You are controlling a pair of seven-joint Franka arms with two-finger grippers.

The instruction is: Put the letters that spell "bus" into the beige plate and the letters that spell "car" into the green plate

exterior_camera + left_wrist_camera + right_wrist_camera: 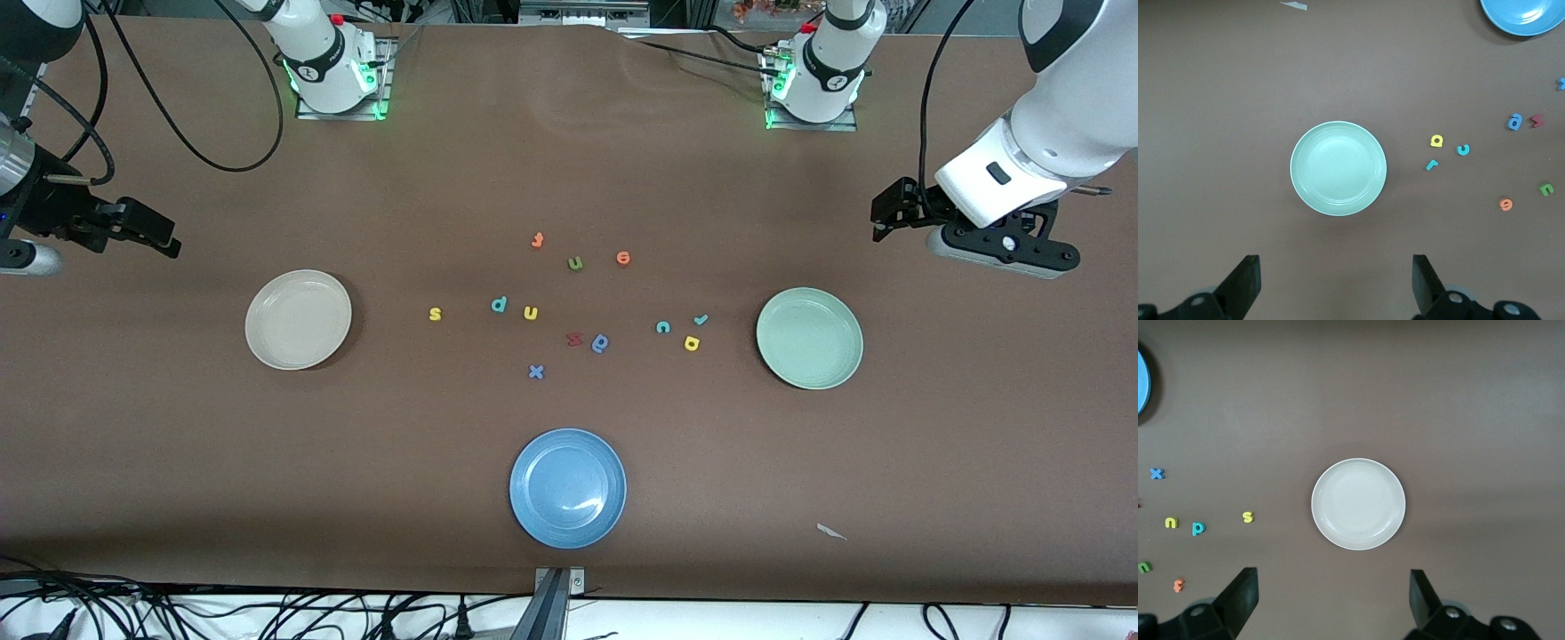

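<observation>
The beige plate (298,320) (1358,504) lies toward the right arm's end of the table, and the green plate (809,338) (1338,168) toward the left arm's end. Both are empty. Between them lie the yellow "s" (435,313) (1248,517), teal "p" (499,305) (1198,528) and yellow "u" (531,312) (1171,522). Beside the green plate are the teal "c" (662,327) (1463,149), teal "r" (701,319) (1431,164) and yellow "a" (692,343) (1436,141). My left gripper (882,220) (1337,280) hangs open, high up near the green plate. My right gripper (163,238) (1333,597) hangs open near the beige plate.
A blue plate (567,487) sits nearest the front camera. Other letters lie mid-table: orange "f" (537,240), green "u" (575,262), orange "e" (622,258), red "z" (574,339), a blue round-bowled letter (601,343) and blue "x" (535,372). A paper scrap (830,532) lies near the front edge.
</observation>
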